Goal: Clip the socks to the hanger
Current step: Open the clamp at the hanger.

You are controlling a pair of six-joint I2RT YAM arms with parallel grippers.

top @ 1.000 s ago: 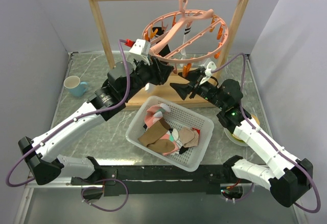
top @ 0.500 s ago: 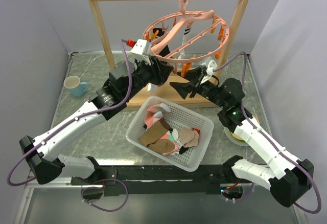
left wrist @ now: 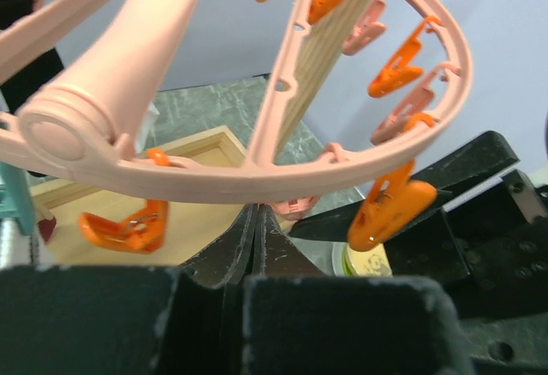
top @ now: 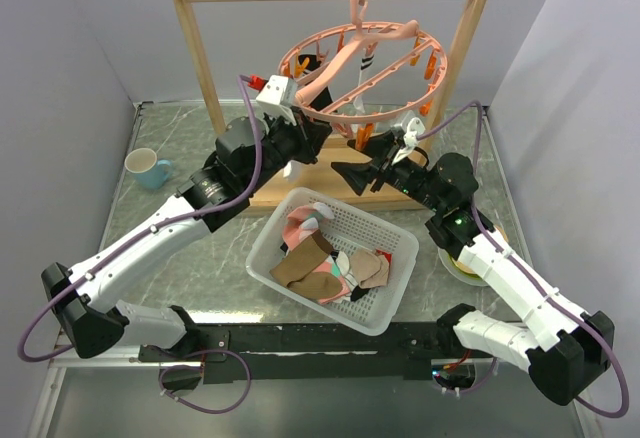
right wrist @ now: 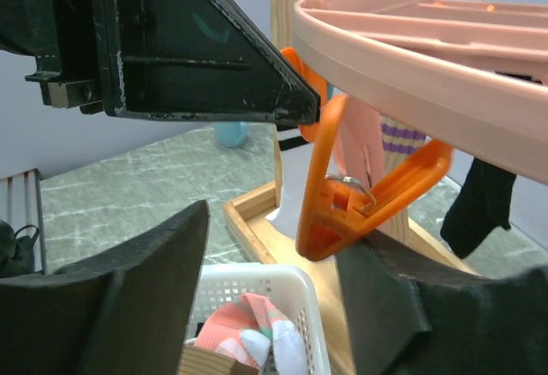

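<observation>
The hanger (left wrist: 197, 182) sits just above the closed left end effector (left wrist: 257, 221) — perhaps touching.
</observation>
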